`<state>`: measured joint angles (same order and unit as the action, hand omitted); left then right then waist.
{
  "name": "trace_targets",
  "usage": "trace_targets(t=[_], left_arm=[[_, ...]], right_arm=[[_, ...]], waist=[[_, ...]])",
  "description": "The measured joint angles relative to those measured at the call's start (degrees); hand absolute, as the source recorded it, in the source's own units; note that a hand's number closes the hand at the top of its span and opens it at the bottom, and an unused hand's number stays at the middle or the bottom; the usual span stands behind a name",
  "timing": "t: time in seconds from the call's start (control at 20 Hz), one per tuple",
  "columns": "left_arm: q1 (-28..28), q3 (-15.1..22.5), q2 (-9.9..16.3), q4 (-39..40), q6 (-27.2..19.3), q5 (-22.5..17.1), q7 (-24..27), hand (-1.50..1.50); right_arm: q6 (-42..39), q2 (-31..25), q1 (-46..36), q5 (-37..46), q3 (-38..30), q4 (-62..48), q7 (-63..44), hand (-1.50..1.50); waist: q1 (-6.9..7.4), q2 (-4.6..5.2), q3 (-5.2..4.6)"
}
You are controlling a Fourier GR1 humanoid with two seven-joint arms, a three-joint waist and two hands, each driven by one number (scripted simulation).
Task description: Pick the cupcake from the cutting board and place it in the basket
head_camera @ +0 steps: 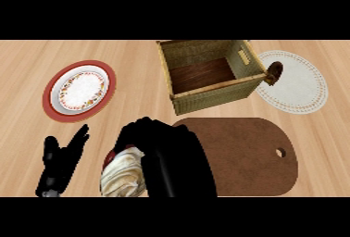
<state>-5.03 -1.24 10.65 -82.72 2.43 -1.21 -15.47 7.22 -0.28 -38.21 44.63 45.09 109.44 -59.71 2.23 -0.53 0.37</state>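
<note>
In the head view, the cupcake sits low and left of centre, just off the left edge of the cutting board. It shows swirled cream-white frosting with soft folds and a sliver of red wrapper at its upper left. The right hand, black and large in the view, is over it, its fingers curled around the cupcake's top and right side, hiding much of it. Whether the cupcake is lifted off the table cannot be told.

The cutting board is dark brown with rounded corners and a small hole near its right end. Above it stands the basket, woven and square, with a dark wooden floor.

The left hand shows at the lower left, fingers straight and pointing up, holding nothing.

A red-rimmed patterned plate lies at the upper left. A white lace doily lies right of the basket, with a small dark brown object at its left edge.
</note>
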Motion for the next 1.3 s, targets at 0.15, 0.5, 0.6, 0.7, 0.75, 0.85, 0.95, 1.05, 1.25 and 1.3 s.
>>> trace_targets(t=[0.15, 0.5, 0.6, 0.7, 0.75, 0.85, 0.95, 1.05, 1.25, 1.3], left_arm=[[-0.6, 0.0, 0.0, -0.4, 0.0, 0.1, 0.2, 0.00], [-1.5, -0.6, 0.0, -0.9, 0.1, -0.2, 0.6, 0.00], [-1.4, -0.6, -0.2, -0.7, -0.2, 0.0, 0.7, 0.00], [-1.4, -0.9, -0.2, -1.1, -0.2, -0.3, 0.2, 0.00], [-1.4, -0.8, -0.3, -1.2, -0.2, -0.3, -0.3, 0.00], [-1.6, -0.7, -0.5, -1.5, -0.3, -0.2, -0.2, 0.00], [-2.0, -0.6, -0.8, -1.6, -0.2, -0.1, 0.6, 0.00], [-2.0, -0.6, -0.9, -1.6, -0.4, 0.0, 0.3, 0.00], [-2.3, -0.6, -0.8, -2.1, -0.2, 0.2, 0.2, 0.00], [-2.0, -0.5, -1.3, -1.8, -0.6, 0.4, 0.0, 0.00]], right_arm=[[0.8, -0.2, -7.3, -0.8, -4.4, 0.3, -2.7, 1.50], [-0.6, -0.2, -23.7, -3.1, -17.8, -5.7, -6.3, 1.50], [-1.0, -0.2, -27.7, -3.7, -21.2, -8.8, -6.6, 1.50], [-1.8, -0.2, -31.1, -4.5, -25.0, -12.2, -6.3, 1.50], [-2.4, -0.2, -33.1, -5.1, -27.1, -13.8, -6.2, 1.50], [-2.9, -0.3, -35.6, -5.5, -30.2, -17.5, -5.5, 1.50], [-3.6, -0.7, -37.1, -6.2, -32.7, -21.0, -4.5, 1.50], [-4.3, -1.3, -38.1, -6.6, -34.4, -23.8, -3.4, 1.50], [-5.2, -3.3, -39.8, -7.7, -38.0, -30.9, 0.3, 1.50], [-5.0, -3.1, -39.7, -7.2, -37.9, -32.1, 0.9, 1.50]], waist=[[-0.32, -0.19, -0.04], [-0.96, -0.23, -0.07], [-1.11, -0.16, -0.06], [-1.23, -0.05, -0.04], [-1.32, -0.03, -0.03], [-1.36, 0.06, 0.00], [-1.39, 0.13, 0.04], [-1.50, 0.18, 0.08], [-1.37, 0.34, 0.09], [-1.43, 0.36, 0.12]])
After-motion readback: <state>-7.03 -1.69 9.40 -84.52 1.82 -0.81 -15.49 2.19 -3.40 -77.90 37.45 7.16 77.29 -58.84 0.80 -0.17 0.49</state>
